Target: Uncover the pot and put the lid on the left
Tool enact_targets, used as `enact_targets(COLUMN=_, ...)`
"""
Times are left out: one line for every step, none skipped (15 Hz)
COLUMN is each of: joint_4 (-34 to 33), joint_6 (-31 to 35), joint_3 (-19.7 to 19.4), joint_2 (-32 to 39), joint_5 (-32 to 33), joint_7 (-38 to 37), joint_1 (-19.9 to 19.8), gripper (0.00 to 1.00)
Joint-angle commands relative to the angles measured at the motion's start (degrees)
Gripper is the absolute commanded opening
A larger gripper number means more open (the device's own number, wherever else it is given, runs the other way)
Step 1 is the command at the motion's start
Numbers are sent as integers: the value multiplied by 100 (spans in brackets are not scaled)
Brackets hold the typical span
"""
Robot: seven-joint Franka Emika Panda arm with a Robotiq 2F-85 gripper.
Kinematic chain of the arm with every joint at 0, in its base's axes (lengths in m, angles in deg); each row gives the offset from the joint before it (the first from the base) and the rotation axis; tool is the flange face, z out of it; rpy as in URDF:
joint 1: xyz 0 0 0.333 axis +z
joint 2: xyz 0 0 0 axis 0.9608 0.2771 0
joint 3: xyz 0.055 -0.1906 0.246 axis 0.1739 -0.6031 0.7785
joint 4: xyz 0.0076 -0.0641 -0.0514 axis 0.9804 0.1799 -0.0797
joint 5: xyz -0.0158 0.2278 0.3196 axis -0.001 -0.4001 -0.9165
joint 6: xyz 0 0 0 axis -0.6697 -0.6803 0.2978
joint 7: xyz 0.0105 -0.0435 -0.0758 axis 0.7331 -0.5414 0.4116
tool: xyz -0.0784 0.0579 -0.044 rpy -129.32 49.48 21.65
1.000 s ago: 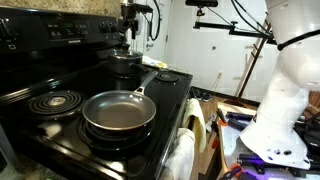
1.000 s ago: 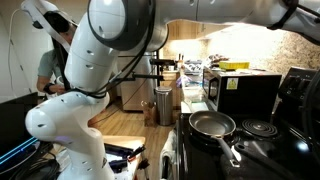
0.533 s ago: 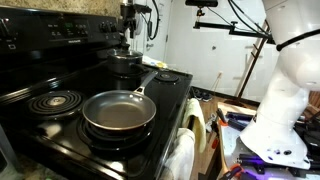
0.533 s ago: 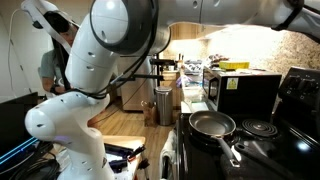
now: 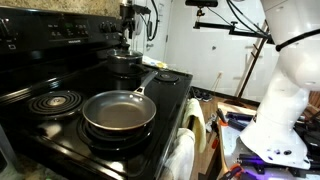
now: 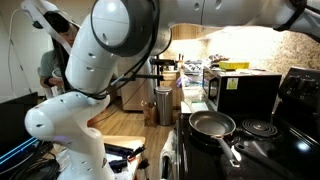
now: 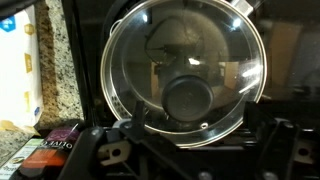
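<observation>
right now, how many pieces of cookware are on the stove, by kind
frying pan: 1
pot: 1
lid: 1
total: 3

Clear, shiny lid (image 7: 185,45) with silvery rim (image 7: 108,70) and dark knob (image 7: 187,97). Grey pan (image 5: 118,112) on glossy black stove (image 5: 75,80); black spiral coil (image 5: 55,100). Speckled tan-and-brown counter (image 7: 62,70). White arm (image 5: 285,90).
</observation>
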Motion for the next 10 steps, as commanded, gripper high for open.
enact_targets(joint_4=-1, joint_6=0, joint_3=-1, joint_2=0, joint_5=0, joint_7=0, joint_1=0, gripper=100)
enact_targets(joint_4=-2, joint_6=0, joint_3=-2, joint_2=0, joint_5=0, joint_7=0, joint_1=0, gripper=100)
enact_targets(joint_4=830, joint_6=289, joint_3=30, joint_2=-425, joint_5=27, joint_7=-166, joint_1=170, gripper=100)
enact_targets(joint_4=924, joint_6=334, joint_3=48, joint_2=-429, joint_5=-1, joint_7=-170, joint_1=183, gripper=100)
enact_targets(joint_4=1042, joint_6=447, joint_3=31, joint_2=-410, joint_5=33, joint_7=-215, joint_1=239, gripper=100)
enact_targets(joint_4=1079, joint_6=482, joint_3=104, joint_2=-378, joint_5=27, joint_7=-266, joint_1=223, gripper=100)
enact_targets(joint_4=1153, joint_6=540, joint_3=116, joint_2=-379, joint_5=26, joint_7=-277, joint_1=259, gripper=100)
enact_targets(joint_4=1335, joint_6=699, joint_3=115, joint_2=-432, joint_5=56, joint_7=-292, joint_1=294, gripper=100)
enact_targets(joint_4=1333, joint_6=769, joint_3=94, joint_2=-441, joint_5=82, joint_7=-330, joint_1=311, gripper=100)
enact_targets(joint_4=1465, joint_6=947, joint_3=62, joint_2=-501, joint_5=143, joint_7=-379, joint_1=340, gripper=100)
